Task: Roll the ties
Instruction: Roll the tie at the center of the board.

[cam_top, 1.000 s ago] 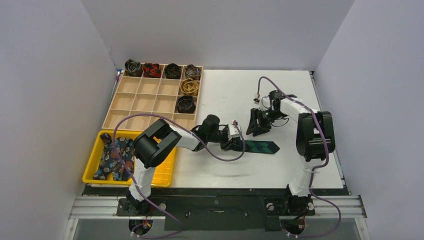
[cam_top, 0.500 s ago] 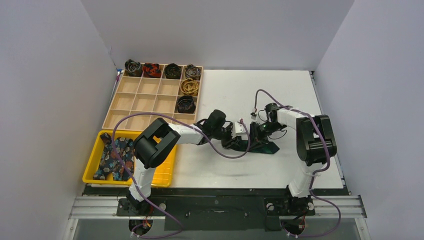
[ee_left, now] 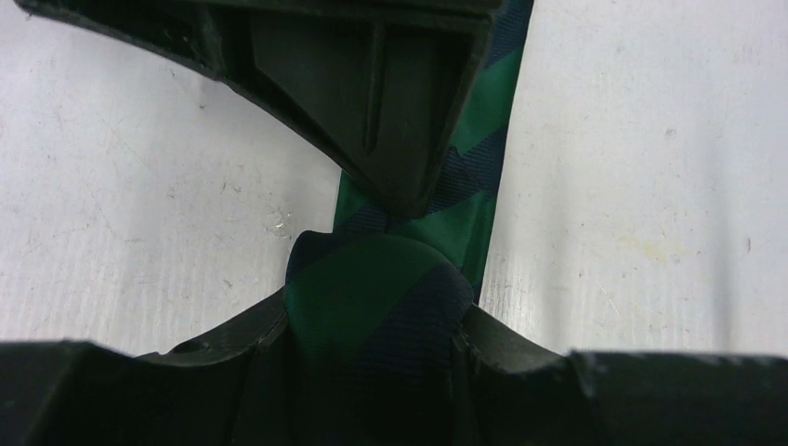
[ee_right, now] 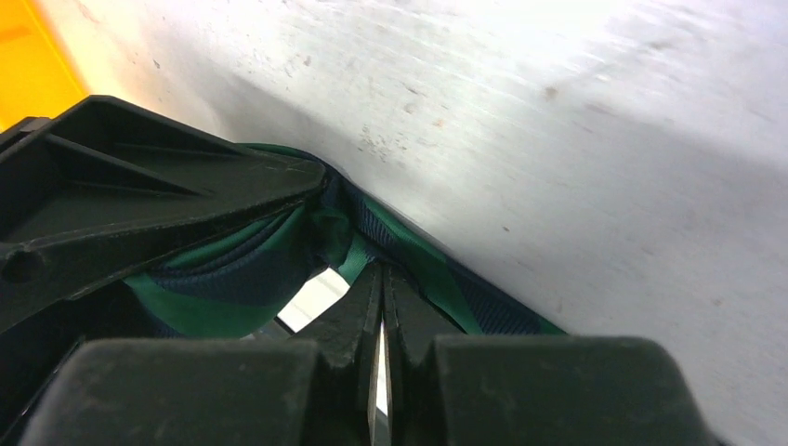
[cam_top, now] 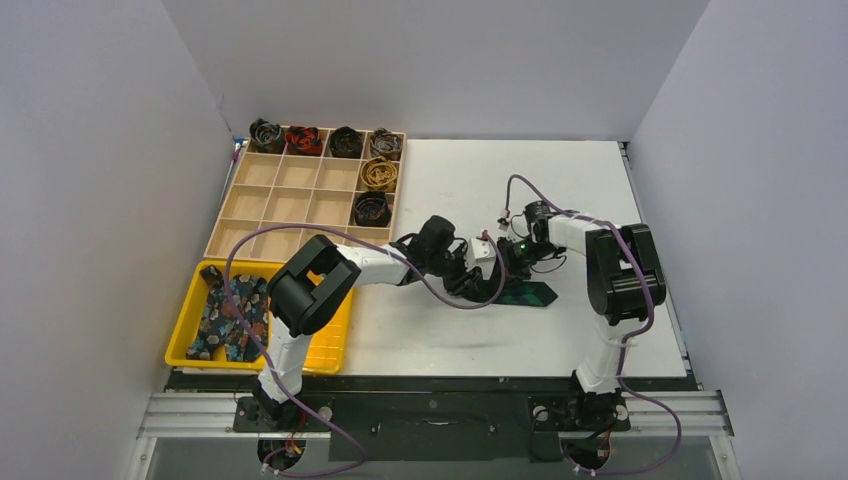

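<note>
A dark green-navy plaid tie point(cam_top: 528, 294) lies on the white table, its flat wide end pointing right. My left gripper point(cam_top: 468, 283) is shut on the rolled part of this tie point(ee_left: 372, 307), which bulges up between its two fingers point(ee_left: 232, 334). My right gripper point(cam_top: 508, 265) meets it from the right. Its jaws point(ee_right: 381, 274) are shut, with the tips pressed against a green fold of the tie point(ee_right: 232, 269) at the roll. Whether any fabric is pinched between them does not show. Floral ties point(cam_top: 230, 315) lie unrolled in the yellow tray.
A wooden compartment box point(cam_top: 290, 205) at the back left holds several rolled ties point(cam_top: 379, 174) in its top row and right column. The yellow tray point(cam_top: 335, 345) sits at the front left, beside the left arm. Purple cables loop over both arms.
My right gripper has come down and left to the roll and closed its jaws. My left gripper has stayed in place on the tie.
</note>
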You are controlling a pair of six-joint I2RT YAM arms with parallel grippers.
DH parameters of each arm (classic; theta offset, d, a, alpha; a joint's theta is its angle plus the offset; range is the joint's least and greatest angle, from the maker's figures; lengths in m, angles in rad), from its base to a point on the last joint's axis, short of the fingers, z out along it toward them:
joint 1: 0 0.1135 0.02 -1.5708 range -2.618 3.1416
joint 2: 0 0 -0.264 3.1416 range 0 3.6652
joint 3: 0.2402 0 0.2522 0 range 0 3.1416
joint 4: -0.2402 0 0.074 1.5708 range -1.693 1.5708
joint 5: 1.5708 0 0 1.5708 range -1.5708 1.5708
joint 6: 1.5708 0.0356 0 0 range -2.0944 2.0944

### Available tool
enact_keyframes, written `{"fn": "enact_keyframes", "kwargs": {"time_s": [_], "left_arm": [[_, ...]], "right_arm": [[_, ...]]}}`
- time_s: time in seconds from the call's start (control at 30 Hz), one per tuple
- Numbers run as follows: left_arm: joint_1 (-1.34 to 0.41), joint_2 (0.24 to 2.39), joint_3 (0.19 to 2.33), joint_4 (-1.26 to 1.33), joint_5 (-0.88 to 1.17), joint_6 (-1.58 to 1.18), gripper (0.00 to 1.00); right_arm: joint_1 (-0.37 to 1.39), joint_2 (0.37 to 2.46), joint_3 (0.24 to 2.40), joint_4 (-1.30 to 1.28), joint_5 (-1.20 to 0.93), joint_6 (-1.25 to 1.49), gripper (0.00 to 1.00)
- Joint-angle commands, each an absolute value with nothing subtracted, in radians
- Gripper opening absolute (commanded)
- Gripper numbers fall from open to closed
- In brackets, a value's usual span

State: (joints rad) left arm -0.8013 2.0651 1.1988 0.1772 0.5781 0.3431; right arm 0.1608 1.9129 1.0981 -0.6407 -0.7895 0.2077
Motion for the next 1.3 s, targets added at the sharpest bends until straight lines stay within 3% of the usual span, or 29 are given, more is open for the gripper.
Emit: {"fn": "enact_keyframes", "kwargs": {"time_s": [0.0, 0.27, 0.47, 0.67, 0.77, 0.93, 0.97, 1.03, 1.17, 1.27], "left_arm": [[-0.787, 2.104, 1.255, 0.014, 0.520, 0.300, 0.01], [-0.778, 1.989, 1.187, 0.227, 0.670, 0.222, 0.02], [-0.774, 1.943, 1.133, 0.251, 0.762, 0.355, 0.06], [-0.770, 1.983, 1.238, -0.067, 0.751, 0.603, 0.08], [-0.778, 2.038, 1.303, -0.262, 0.672, 0.613, 0.09], [-0.784, 2.130, 1.345, -0.376, 0.575, 0.560, 0.11], [-0.786, 2.135, 1.345, -0.380, 0.553, 0.562, 0.12], [-0.795, 2.143, 1.332, -0.393, 0.530, 0.581, 0.13], [-0.804, 2.158, 1.326, -0.408, 0.507, 0.595, 0.14], [-0.808, 2.165, 1.324, -0.412, 0.504, 0.600, 0.15]], "right_arm": [[0.232, 1.932, 1.112, -0.636, -0.573, 0.087, 0.00], [0.225, 2.000, 1.123, -0.648, -0.448, 0.082, 0.00], [0.219, 2.027, 1.132, -0.648, -0.421, 0.100, 0.00], [0.218, 2.038, 1.156, -0.643, -0.419, 0.114, 0.00], [0.206, 2.029, 1.162, -0.642, -0.451, 0.118, 0.00], [0.169, 1.939, 1.146, -0.619, -0.621, 0.133, 0.00], [0.158, 1.922, 1.140, -0.607, -0.649, 0.140, 0.02], [0.141, 1.856, 1.130, -0.603, -0.723, 0.169, 0.22], [0.108, 1.794, 1.112, -0.596, -0.893, 0.206, 0.47], [0.116, 1.765, 1.087, -0.567, -0.966, 0.236, 0.54]]}}
